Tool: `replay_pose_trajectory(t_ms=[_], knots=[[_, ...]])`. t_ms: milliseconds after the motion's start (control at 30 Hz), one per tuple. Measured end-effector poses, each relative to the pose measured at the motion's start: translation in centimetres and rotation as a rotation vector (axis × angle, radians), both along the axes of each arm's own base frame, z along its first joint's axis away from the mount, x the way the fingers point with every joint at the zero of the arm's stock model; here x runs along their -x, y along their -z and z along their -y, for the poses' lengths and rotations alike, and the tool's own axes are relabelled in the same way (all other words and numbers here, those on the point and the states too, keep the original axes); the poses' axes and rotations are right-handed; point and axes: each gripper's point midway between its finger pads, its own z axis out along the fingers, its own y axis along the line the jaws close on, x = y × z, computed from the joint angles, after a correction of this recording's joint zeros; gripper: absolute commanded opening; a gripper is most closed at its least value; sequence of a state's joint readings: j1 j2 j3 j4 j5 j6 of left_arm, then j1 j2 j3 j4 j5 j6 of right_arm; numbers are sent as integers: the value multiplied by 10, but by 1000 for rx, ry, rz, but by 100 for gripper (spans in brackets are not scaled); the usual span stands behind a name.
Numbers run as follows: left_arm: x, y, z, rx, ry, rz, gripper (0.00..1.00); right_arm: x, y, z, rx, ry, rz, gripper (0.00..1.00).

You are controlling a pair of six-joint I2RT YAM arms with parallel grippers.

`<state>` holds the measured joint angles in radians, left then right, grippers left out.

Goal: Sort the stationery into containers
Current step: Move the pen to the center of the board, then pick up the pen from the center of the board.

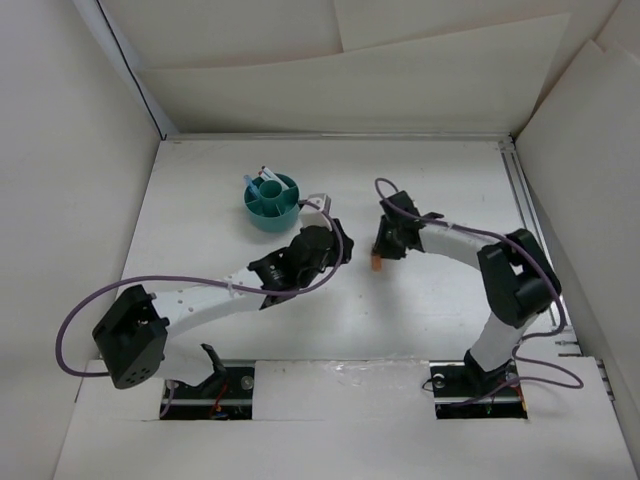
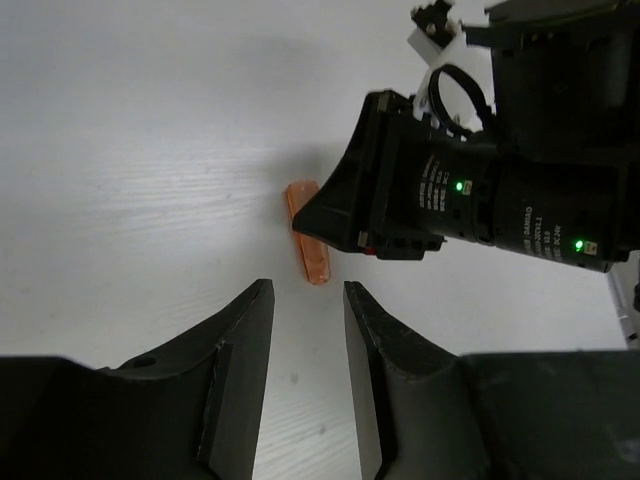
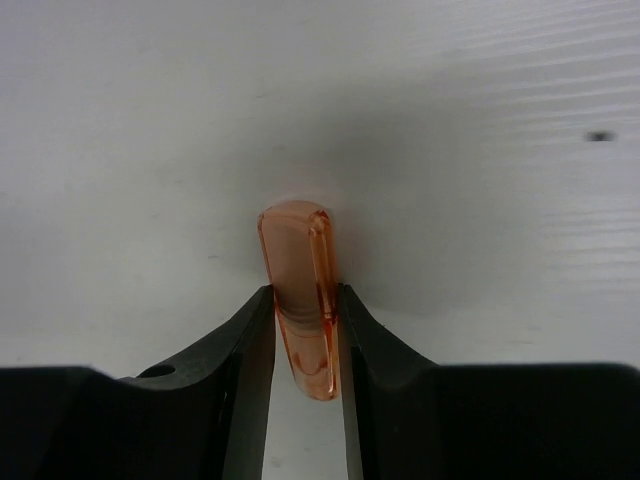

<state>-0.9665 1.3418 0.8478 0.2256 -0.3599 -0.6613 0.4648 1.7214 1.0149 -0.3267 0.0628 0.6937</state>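
Orange stick (image 3: 298,310) is the only loose piece I can find. It is held in the right jaws, to the right of the teal bowl (image 1: 268,220) and well apart from it. A few white pens (image 1: 265,177) stand at the bowl's far-left side, so the sorting looks mostly done. What is left, by my reckoning, is to lift this stick and drop it into a section.

The right jaws are closed on the stick's near half, one touching each side; I cannot tell whether it is off the surface. The left jaws stand slightly parted and empty, just short of the stick.

Only the top view shows the bowl. Only the right wrist view shows the grip itself; in the left wrist view the right arm (image 2: 480,190) hides it.
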Motion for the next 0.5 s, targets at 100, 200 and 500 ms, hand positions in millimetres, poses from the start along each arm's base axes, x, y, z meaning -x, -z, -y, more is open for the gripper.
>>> replay_pose_trajectory(t_ms=[100,200,500], knots=[[7,23,-20,-52,-29,-32,33,-1,2,-48,-37,-84,5,23],[13,44,-36,-103,-50,-68,37,-7,0,-89,-93,-147,34,51],[19,71,-53,-173,-84,-118,39,0,-29,-81,-109,-138,96,67]])
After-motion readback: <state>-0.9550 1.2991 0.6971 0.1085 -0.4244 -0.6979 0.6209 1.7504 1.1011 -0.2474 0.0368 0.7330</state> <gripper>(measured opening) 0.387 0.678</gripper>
